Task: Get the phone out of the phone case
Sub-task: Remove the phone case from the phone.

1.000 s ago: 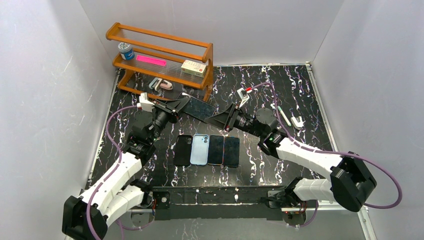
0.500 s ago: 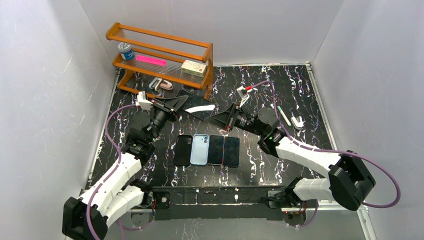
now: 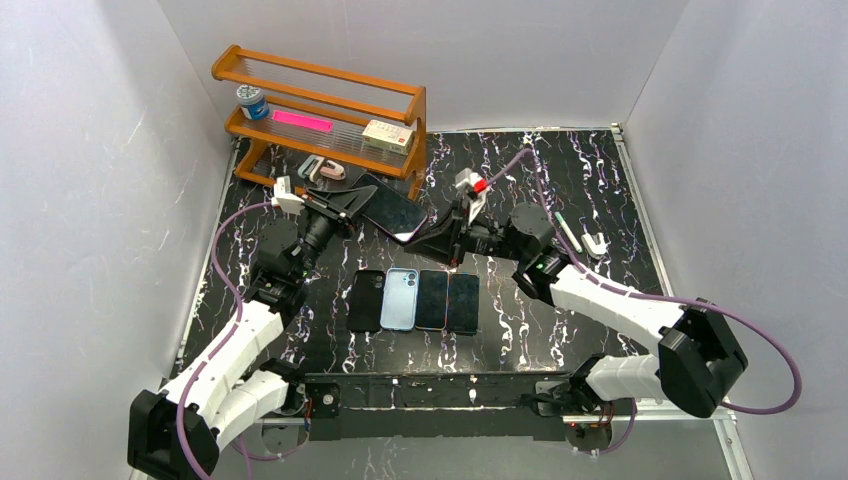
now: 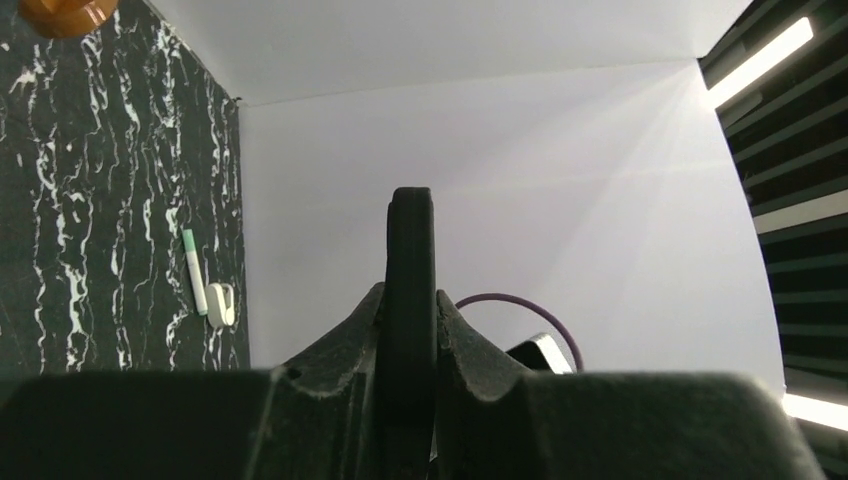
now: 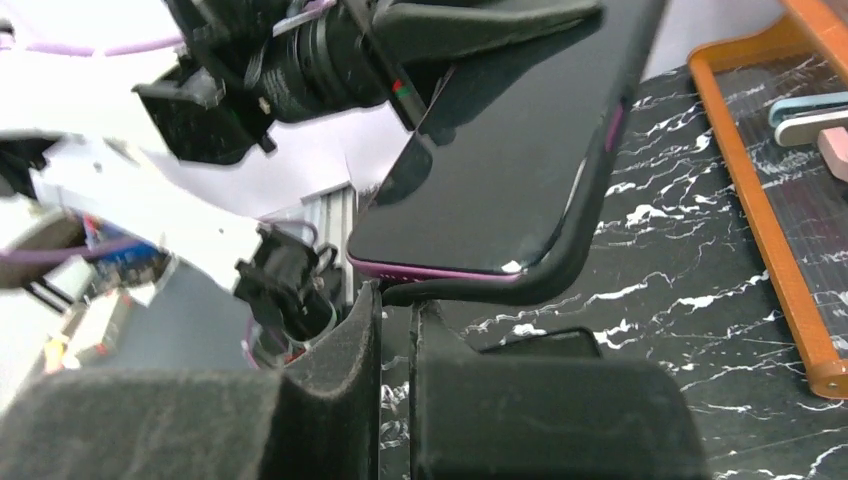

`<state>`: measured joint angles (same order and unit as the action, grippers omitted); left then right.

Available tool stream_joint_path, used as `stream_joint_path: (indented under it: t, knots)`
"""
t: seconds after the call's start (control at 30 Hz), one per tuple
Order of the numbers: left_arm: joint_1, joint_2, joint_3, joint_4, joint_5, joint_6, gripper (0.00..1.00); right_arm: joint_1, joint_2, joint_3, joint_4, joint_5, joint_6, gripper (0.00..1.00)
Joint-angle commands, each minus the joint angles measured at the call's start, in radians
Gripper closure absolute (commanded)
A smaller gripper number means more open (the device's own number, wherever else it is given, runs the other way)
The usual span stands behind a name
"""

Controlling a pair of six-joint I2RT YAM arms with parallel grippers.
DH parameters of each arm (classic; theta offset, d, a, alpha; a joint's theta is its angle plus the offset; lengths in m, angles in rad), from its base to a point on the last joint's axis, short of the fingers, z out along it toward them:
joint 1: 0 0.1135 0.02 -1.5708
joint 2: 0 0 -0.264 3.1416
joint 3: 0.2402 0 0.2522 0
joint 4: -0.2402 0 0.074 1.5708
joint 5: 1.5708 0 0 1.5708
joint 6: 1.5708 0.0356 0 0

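A dark phone (image 3: pixel 392 208) with a purple rim sits in a black case and is held in the air between both grippers, above the table's middle. My left gripper (image 3: pixel 352 205) is shut on its far left end; in the left wrist view the phone (image 4: pixel 411 250) shows edge-on between the shut fingers (image 4: pixel 411 315). My right gripper (image 3: pixel 432 238) is shut on the case's lower edge. In the right wrist view the black case (image 5: pixel 592 190) bends away from the phone's (image 5: pixel 505 150) purple bottom corner, just above the gripper (image 5: pixel 398 305).
Several phones and cases (image 3: pixel 415 300) lie in a row on the black marble table (image 3: pixel 600 180) under the held phone. A wooden rack (image 3: pixel 320 115) with small items stands at the back left. A white pen (image 3: pixel 570 232) and a hook (image 3: pixel 595 243) lie to the right.
The held phone has tilted and shifted a little left toward the rack. My right gripper has turned and its tips have moved slightly left and toward the front with the case edge; the case corner now stands off the phone.
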<state>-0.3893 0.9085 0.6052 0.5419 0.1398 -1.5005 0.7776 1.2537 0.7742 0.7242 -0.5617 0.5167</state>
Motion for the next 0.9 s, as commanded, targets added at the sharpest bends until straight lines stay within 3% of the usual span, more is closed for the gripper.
stream_joint_path:
  t: [0.0,0.17,0.33,0.47,0.7,0.87]
  knots:
    - [-0.037,0.008,0.023,-0.054,0.125,-0.015,1.0,0.03,0.049,0.087,-0.025,-0.136,-0.339,0.99]
    - [-0.037,0.015,0.031,-0.058,0.155,0.008,1.0,0.03,0.07,0.121,-0.069,-0.131,-0.415,0.99]
    - [-0.02,0.025,0.078,-0.102,0.214,0.128,1.0,0.021,0.045,0.078,-0.072,-0.039,-0.427,0.98]
    - [0.028,0.046,0.151,-0.213,0.291,0.288,1.0,-0.021,-0.014,0.032,-0.143,-0.066,-0.411,0.86]
    - [0.075,0.086,0.241,-0.311,0.421,0.508,1.0,-0.12,-0.153,-0.033,-0.358,-0.138,-0.445,0.46]
    - [0.081,0.13,0.284,-0.283,0.546,0.582,1.0,-0.137,-0.18,-0.028,-0.45,-0.185,-0.503,0.35]
